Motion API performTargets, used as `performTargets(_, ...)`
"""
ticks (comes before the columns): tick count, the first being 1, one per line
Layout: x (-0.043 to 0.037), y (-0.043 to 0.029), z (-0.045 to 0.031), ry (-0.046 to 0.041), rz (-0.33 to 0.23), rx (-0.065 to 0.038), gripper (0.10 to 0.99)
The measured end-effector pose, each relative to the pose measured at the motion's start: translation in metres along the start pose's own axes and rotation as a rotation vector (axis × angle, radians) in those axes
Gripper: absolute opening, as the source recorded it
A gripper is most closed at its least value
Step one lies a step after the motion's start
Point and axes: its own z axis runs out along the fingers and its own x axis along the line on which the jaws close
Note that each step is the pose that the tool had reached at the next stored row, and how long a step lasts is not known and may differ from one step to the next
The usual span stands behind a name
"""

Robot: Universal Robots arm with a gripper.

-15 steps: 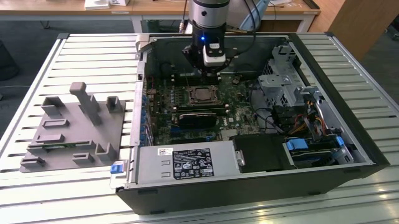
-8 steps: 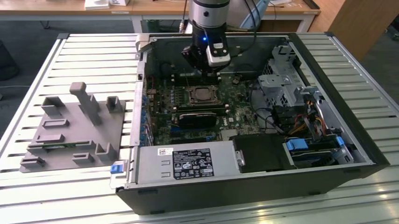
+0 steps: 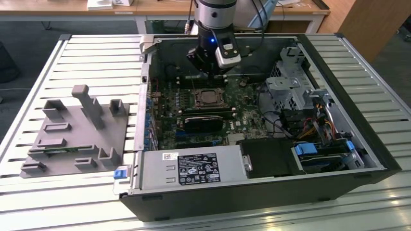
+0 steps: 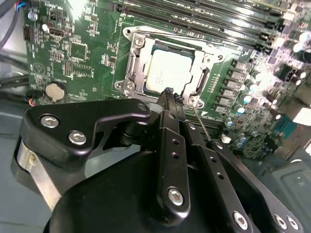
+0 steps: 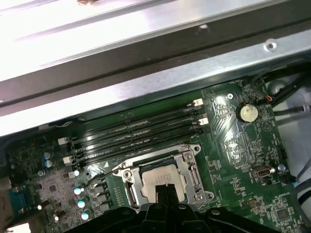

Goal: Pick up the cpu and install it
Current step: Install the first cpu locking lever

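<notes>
Second wrist view: your tool (image 4: pixel 168 94) hangs just above the near edge of the socket (image 4: pixel 167 68), fingers pinched together to a narrow tip, nothing between them. The cpu (image 4: pixel 169 73) already lies inside the socket frame, silvery top up, apart from the fingertips as far as you can tell. The first wrist view agrees: the cpu (image 5: pixel 159 180) sits within the metal frame (image 5: pixel 187 167), with the tool tip over its near edge.

Risks, as judgement:
- Chip may sit slightly skewed in the socket; can't tell from here. Press on it and you could bend contacts.
- Tip is very close to the frame and the thin retention lever. A sideways drift could snag the lever or scrape the board (image 4: pixel 82 53).
- Memory slots (image 5: pixel 131 133) run just beside the socket; a wide swing could clip them.

Containers:
- Computer case (image 3: pixel 359 144) lies open on the slatted counter (image 3: pixel 83 53), holding the board, a black block, the drive cage and cabling.
- Socket holds the cpu.
- Grey tray (image 3: pixel 74 139) with upright posts stands beside the case on the exterior view's left; its slots look mostly vacant, small contents unclear.
</notes>
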Motion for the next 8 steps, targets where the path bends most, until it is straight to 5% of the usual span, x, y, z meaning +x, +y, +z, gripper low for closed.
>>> performTargets(8,0.0,0.0,0.0,0.0019,-0.095,-0.001,0.106)
